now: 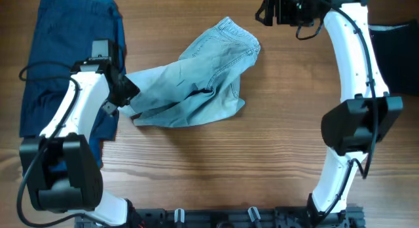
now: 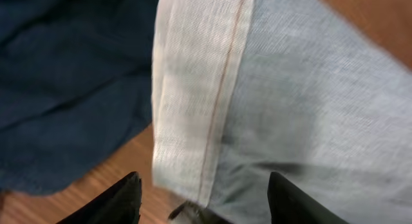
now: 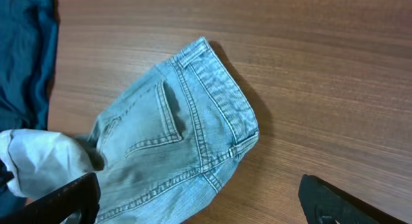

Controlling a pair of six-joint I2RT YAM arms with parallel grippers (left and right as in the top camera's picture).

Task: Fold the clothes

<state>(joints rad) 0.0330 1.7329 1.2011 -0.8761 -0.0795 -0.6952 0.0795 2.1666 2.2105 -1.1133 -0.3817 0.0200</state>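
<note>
Pale blue denim shorts (image 1: 196, 77) lie crumpled mid-table, waistband toward the far right. A dark navy garment (image 1: 59, 51) lies flat at the left. My left gripper (image 1: 124, 97) is open at the shorts' left end, its fingers (image 2: 203, 201) straddling the cuffed hem (image 2: 199, 89) without closing on it. My right gripper (image 1: 265, 10) is open and empty, raised beyond the waistband. The right wrist view shows the waistband and back pocket (image 3: 193, 114) between the spread fingers (image 3: 199, 201).
The wooden table (image 1: 275, 156) shows bare wood in front of and right of the shorts. A dark object (image 1: 396, 51) lies at the right edge. The navy garment shows in the left wrist view (image 2: 64, 89) and the right wrist view (image 3: 22, 50).
</note>
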